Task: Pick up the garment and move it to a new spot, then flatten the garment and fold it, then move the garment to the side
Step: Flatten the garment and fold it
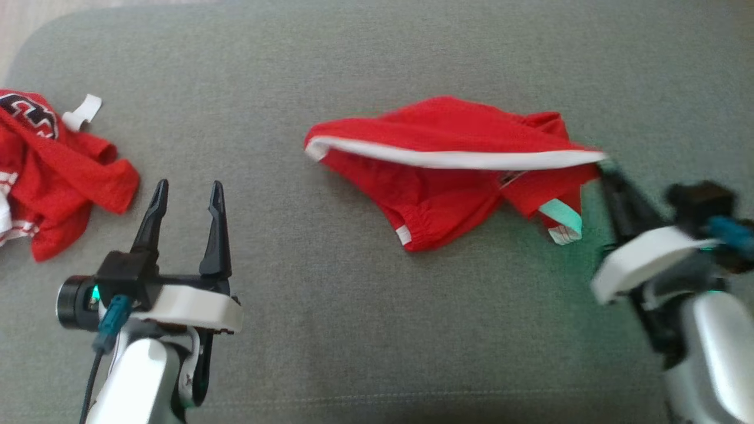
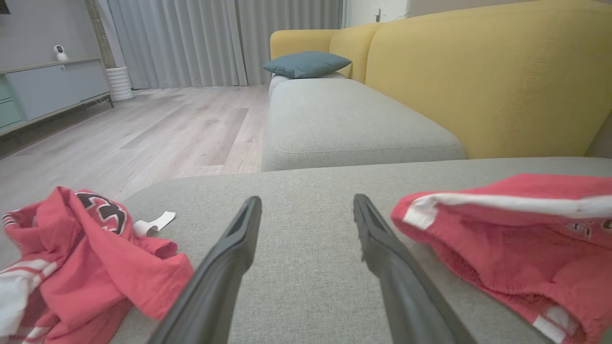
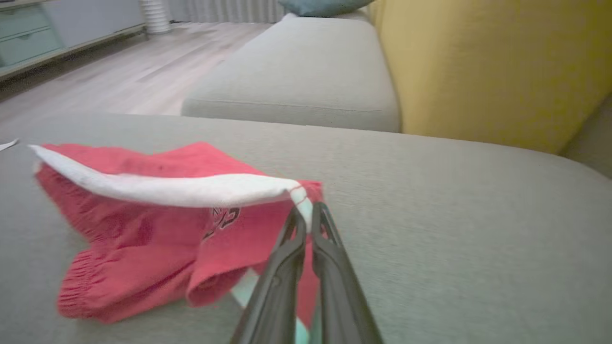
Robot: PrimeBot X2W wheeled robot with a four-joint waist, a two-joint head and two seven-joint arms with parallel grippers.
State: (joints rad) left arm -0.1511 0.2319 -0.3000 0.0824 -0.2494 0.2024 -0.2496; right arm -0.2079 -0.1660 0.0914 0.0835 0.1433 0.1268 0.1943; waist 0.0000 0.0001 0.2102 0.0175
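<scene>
Right gripper (image 3: 308,212): fingers pinched together on the white waistband end of the garment (image 1: 436,188).
Garment: red shorts, extending left from the right gripper's tips, lying on the grey cushion (image 1: 353,330).
Left gripper (image 1: 187,191): fingers spread, empty; garment off to its right, apart.

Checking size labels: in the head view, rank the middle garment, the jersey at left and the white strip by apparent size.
1. Middle garment: largest.
2. Jersey: looks smaller, but the picture's edge cuts it off, so this rank is unsure.
3. White strip: by far the smallest.
</scene>
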